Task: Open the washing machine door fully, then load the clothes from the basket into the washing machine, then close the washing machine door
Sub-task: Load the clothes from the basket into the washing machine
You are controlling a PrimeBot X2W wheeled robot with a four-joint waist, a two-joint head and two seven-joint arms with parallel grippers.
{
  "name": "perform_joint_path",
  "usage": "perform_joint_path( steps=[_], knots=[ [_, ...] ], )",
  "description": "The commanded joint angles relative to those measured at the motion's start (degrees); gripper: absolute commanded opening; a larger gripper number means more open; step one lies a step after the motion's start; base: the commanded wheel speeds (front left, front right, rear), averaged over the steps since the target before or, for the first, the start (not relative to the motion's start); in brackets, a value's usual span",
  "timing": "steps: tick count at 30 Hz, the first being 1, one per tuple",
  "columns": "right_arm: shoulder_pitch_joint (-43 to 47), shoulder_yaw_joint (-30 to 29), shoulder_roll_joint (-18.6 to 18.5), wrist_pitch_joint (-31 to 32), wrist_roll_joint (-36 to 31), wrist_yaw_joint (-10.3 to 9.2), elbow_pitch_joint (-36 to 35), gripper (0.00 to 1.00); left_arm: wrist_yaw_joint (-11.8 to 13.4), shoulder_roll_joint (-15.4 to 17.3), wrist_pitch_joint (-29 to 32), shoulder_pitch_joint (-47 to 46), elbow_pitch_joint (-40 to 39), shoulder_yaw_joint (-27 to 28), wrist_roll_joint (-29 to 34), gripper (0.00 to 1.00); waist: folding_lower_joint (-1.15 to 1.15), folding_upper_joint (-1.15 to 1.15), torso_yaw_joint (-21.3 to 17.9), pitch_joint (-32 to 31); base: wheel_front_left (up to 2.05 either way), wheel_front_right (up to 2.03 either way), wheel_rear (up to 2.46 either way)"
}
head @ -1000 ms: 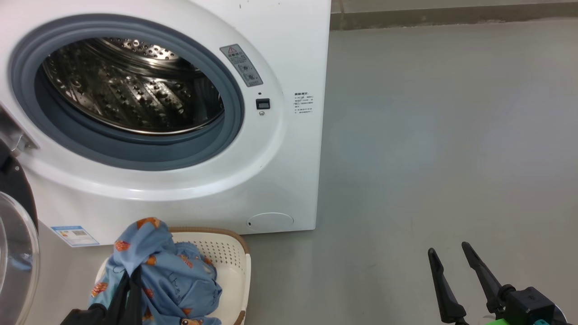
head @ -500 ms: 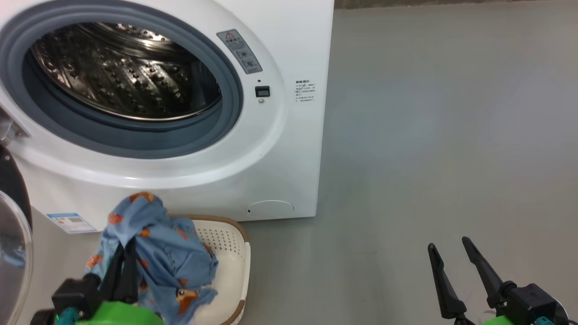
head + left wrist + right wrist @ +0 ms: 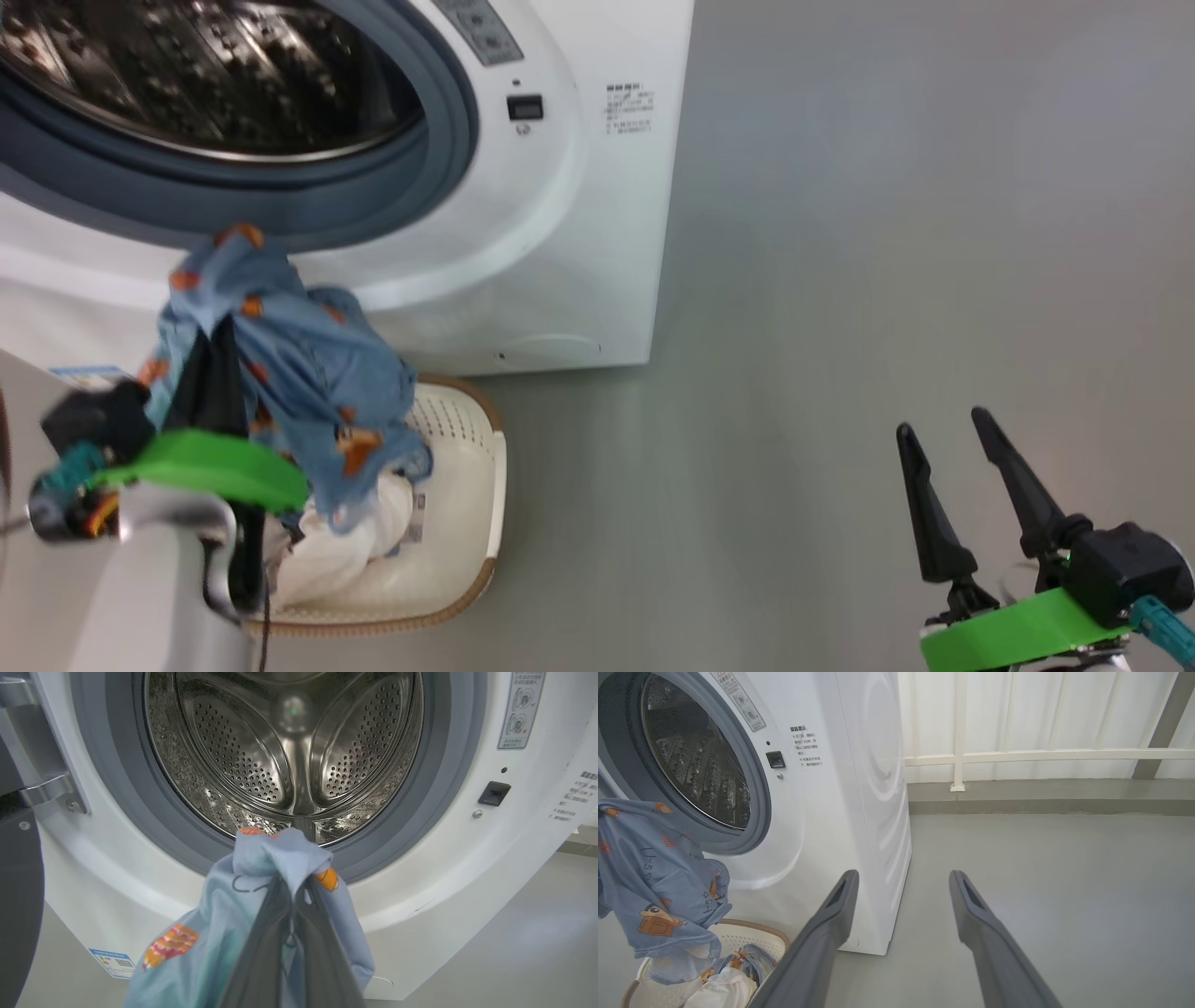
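Head view had the left gripper at about 8 o'clock, its two dark fingers pressed together on a bunch of the blue printed cloth. The fabric hung off the tips above the basket, its lower hem dangling over the inside. Couldn't tell if that hem was touching the white garment lying in there. The basket sat on the grey floor at roughly 7 o'clock, just in front of the washing machine. In the right wrist view a bit more blue fabric was tucked in the basket beside the white piece.

Left wrist view looked straight into the steel drum at 12 o'clock. The top of the pinched bunch sat in front of the lower lip of the grey gasket, at 6 o'clock of the opening and outside the drum. The washing machine door was swung open, its dark edge at 9 o'clock under the metal hinge, and a blue sticker showed at 7 o'clock on the machine's front.

The right gripper was at 4 o'clock in the head view — fingers spread apart with only floor between them, well apart from the machine and the basket.
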Motion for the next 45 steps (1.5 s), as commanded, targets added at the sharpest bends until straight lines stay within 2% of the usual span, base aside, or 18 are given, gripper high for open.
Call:
perform_joint_path(
  steps=[1,7,12,23,32,38,45],
  knots=[
    [-2.08,1.57,-0.65,-0.6,-0.1,0.35,-1.75,1.0,-0.57,2.32,0.41,-4.35,0.44,2.17,-0.95,0.0,-0.01,0.0,-0.61,5.76,0.0,0.0,0.0],
    [-4.95,1.97,-0.93,-1.15,0.39,0.35,-1.61,1.0,-1.33,4.26,2.13,-13.57,5.09,3.22,-2.85,0.0,-0.01,0.0,-1.6,10.98,0.0,0.0,0.0],
    [-7.26,2.19,-1.05,-1.61,0.76,0.35,-1.13,1.0,-2.32,6.19,6.61,-21.93,10.04,3.89,-5.61,0.0,-0.01,0.0,-2.5,14.88,0.0,0.0,0.0],
    [-11.24,3.12,-1.02,-1.92,1.72,0.35,-0.8,1.0,-3.28,13.97,15.39,-37.55,17.64,3.37,-6.86,0.0,-0.01,0.0,-6.09,21.2,0.0,0.0,0.0],
    [-12.75,3.75,-0.53,-1.93,2.73,0.35,-1.12,1.0,-2.77,19.07,20.88,-45.48,19.28,3.93,-7.5,0.0,-0.01,0.0,-9.51,24.69,0.0,0.0,0.0],
    [-13.25,4.29,-0.28,-1.93,3.01,0.35,-1.25,1.0,-1.21,21.5,18.6,-48.91,17.26,4.9,-7.19,0.0,-0.01,0.0,-11.42,26.2,0.0,0.0,0.0],
    [-13.98,5.14,-0.22,-1.94,3.33,0.35,-1.35,1.0,1.03,24.09,9.84,-53.59,15.14,5.6,-5.11,0.0,-0.01,0.0,-13.14,27.83,0.0,0.0,0.0]
  ],
)
